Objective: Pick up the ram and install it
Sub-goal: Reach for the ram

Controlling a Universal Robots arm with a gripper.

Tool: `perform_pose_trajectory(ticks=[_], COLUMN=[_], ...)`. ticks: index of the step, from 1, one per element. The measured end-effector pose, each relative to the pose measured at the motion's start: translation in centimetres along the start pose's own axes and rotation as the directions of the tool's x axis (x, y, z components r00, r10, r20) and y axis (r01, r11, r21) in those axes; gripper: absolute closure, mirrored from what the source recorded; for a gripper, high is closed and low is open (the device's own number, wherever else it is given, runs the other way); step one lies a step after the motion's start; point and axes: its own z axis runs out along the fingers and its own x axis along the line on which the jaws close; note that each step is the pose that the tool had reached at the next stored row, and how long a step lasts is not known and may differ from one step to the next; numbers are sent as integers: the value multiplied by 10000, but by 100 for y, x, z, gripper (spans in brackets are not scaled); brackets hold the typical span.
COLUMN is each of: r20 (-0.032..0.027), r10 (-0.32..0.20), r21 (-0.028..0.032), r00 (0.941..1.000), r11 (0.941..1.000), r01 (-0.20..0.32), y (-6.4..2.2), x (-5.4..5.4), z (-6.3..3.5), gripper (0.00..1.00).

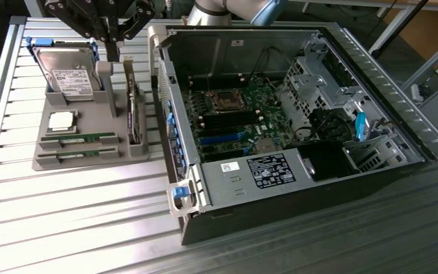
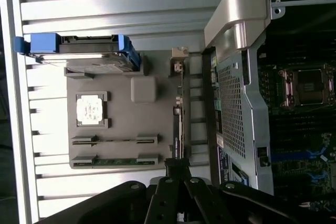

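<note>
Two green ram sticks lie side by side in slots of a grey holder tray [image 1: 89, 162], the nearer ram [image 1: 78, 153] [image 2: 116, 160] and the other ram [image 1: 78, 137] [image 2: 116, 140]. High over the right side of the tray, to the right of the hard drive [image 1: 68, 73], my gripper [image 1: 111, 47] [image 2: 178, 165] hangs shut with nothing in it. It is well clear of both sticks. The open computer case [image 1: 295, 114] lies on the exterior view's right, with its motherboard [image 1: 230, 117] [image 2: 304, 129] exposed.
The tray also carries a silver CPU chip [image 1: 61, 121] [image 2: 90, 109], a grey block [image 2: 143, 88] and an upright expansion card [image 1: 133, 111] [image 2: 181, 111]. The case's raised side wall [image 1: 169, 114] stands just beside the tray. Everything rests on a ribbed metal table [image 1: 74, 217].
</note>
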Motion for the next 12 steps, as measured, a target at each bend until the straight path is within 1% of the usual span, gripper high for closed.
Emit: perform_pose_trajectory(ticks=[5, 10, 12], r20=[0, 2, 3], r10=[0, -1, 0], r21=[0, 0, -1], r00=[10000, 10000, 10000], r11=[10000, 10000, 10000], r01=[0, 1, 0], y=[-4, -13, -19], x=[47, 173, 247], z=[-1, -5, -6], gripper=[91, 91, 91])
